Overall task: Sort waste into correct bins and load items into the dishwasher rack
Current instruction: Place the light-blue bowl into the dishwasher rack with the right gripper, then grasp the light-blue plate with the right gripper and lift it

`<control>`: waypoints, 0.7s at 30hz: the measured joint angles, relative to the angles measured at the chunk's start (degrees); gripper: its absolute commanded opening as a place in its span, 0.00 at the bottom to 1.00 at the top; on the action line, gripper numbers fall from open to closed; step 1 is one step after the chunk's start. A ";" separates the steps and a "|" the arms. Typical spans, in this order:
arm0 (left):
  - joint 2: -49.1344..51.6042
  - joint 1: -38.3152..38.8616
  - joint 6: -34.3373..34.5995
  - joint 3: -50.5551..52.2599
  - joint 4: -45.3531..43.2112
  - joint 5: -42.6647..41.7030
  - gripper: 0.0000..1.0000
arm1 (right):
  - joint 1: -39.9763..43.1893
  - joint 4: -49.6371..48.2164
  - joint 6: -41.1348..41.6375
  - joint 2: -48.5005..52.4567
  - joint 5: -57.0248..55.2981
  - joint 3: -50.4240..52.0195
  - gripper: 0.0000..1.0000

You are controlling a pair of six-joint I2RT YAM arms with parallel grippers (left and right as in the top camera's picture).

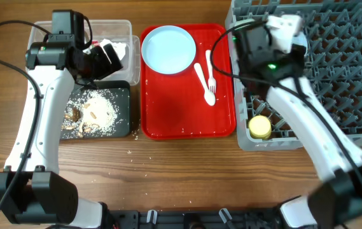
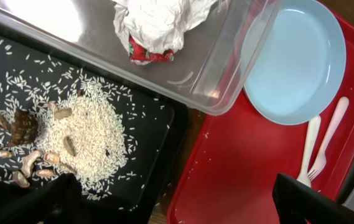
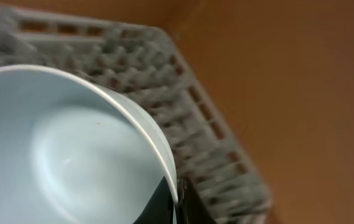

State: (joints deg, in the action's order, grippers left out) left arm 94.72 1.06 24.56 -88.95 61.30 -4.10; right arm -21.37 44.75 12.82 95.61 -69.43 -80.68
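Note:
My left gripper [image 2: 183, 202] is open and empty, hovering above the edge between the black tray [image 2: 145, 168] and the clear tub. Rice and brown food scraps [image 2: 83, 134] lie in the black tray. Crumpled white paper [image 2: 158, 22] with a red wrapper piece [image 2: 149, 53] lies in the clear tub [image 2: 226, 74]. My right gripper [image 3: 177, 199] is shut on the rim of the pale blue bowl [image 3: 58, 149], held tilted above the grey dishwasher rack [image 3: 208, 137]. The pale blue plate [image 1: 168, 49], white fork [image 1: 210, 70] and spoon [image 1: 205, 86] lie on the red tray. The green bowl is out of view.
The small yellow cup [image 1: 260, 126] stands in the rack's [image 1: 346, 76] front left corner. A few rice grains lie on the wooden table [image 1: 130, 152] to the right of the black tray [image 1: 122, 95]. The red tray [image 1: 187, 114] lies between the bins and the rack.

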 measured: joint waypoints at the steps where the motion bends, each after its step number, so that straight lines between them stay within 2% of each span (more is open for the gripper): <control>1: 0.00 0.00 0.00 0.00 0.02 -0.02 1.00 | 0.04 -1.57 -3.37 2.93 -2.47 0.02 0.04; 5: 0.00 0.00 0.00 0.00 0.04 -0.04 1.00 | 0.04 -5.44 -15.82 12.33 -7.19 0.09 0.04; 10: 0.00 0.00 0.00 0.00 0.04 -0.04 1.00 | -0.15 -5.35 -17.70 14.93 -7.74 0.07 0.04; 15: 0.00 0.00 0.00 0.00 0.04 -0.04 1.00 | -4.17 -5.22 -20.90 14.93 -5.14 0.02 0.06; 17: 0.00 0.00 0.00 0.00 0.04 -0.02 1.00 | -4.96 -5.16 -23.21 14.93 -4.28 0.02 0.26; 18: 0.00 0.00 0.00 0.00 0.04 -0.02 1.00 | -5.09 -4.98 -23.76 14.93 -3.17 0.02 0.41; 20: 0.00 0.00 0.00 0.00 0.02 -0.04 1.00 | -6.36 -5.01 -24.81 14.97 -0.61 0.04 0.62; 21: 0.00 0.00 0.00 0.00 0.02 -0.04 1.00 | -6.95 -5.16 -25.00 14.97 0.42 0.04 0.67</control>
State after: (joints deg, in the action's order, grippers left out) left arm 94.72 1.06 24.56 -88.95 61.32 -4.14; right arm -28.32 39.59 -12.19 110.59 -69.01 -80.64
